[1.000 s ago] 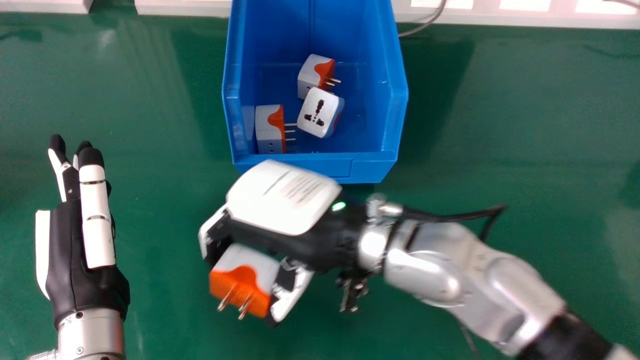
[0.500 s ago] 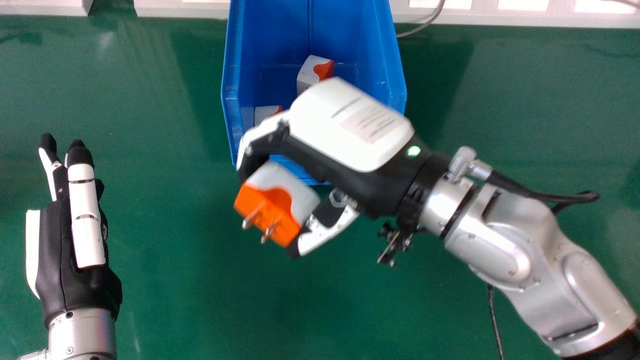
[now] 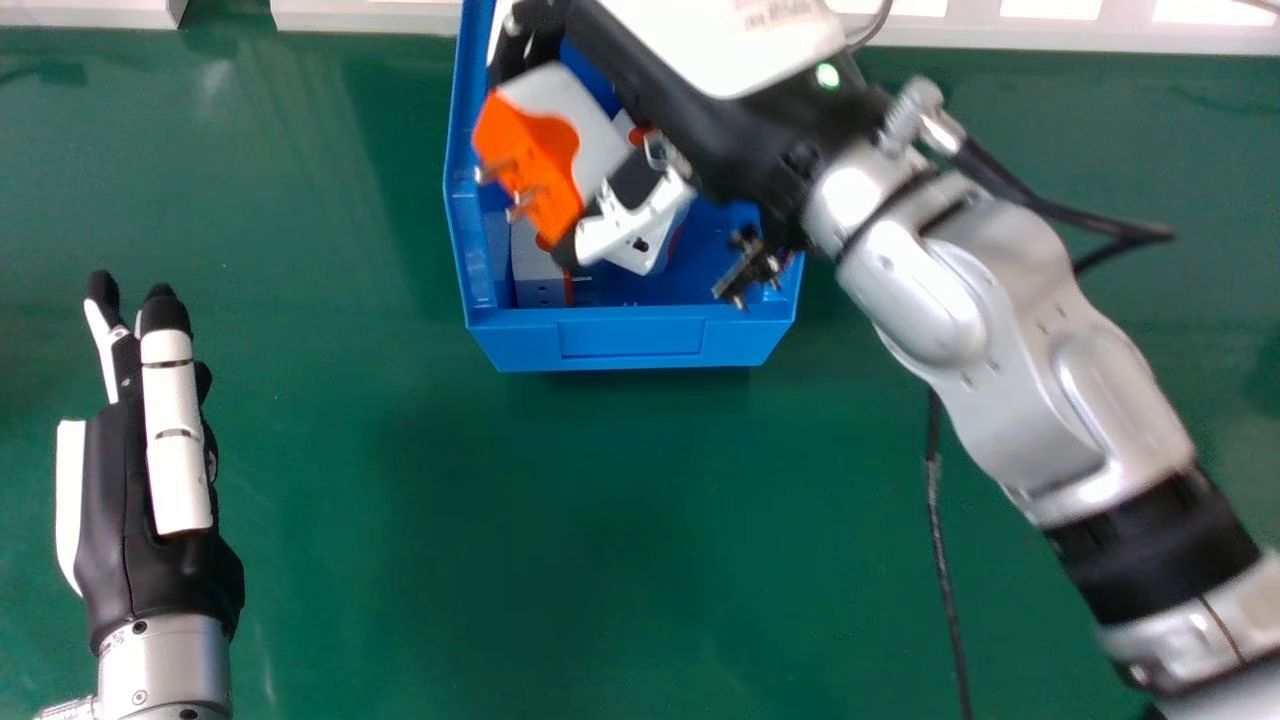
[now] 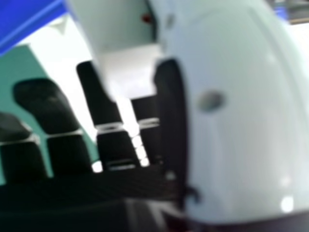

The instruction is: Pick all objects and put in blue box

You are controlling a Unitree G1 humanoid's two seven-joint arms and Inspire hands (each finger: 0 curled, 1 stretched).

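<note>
In the head view the right hand [image 3: 625, 205] is above the blue box [image 3: 630, 340], curled round a white and orange plug adapter [image 3: 545, 145] with its prongs pointing outward. Beneath it, white and orange adapters lie in the box: one [image 3: 540, 270] near the front left corner, another [image 3: 655, 240] partly behind the thumb. The left hand [image 3: 140, 500] rests at the far left with straight fingers, holding nothing. In the right hand view the right hand [image 4: 43, 108] has its fingers beside the pale adapter [image 4: 125, 63], and the thumb covers much of the scene.
Green tabletop [image 3: 560, 540] spreads in front of the box and to both sides. A white ledge [image 3: 360, 15] runs along the back edge. A black cable [image 3: 945, 560] hangs below the right forearm [image 3: 1010, 330].
Holding the adapter, the right hand has moved from in front of the box, first rightward and up, then farther back until over it. The left hand has shifted slightly left.
</note>
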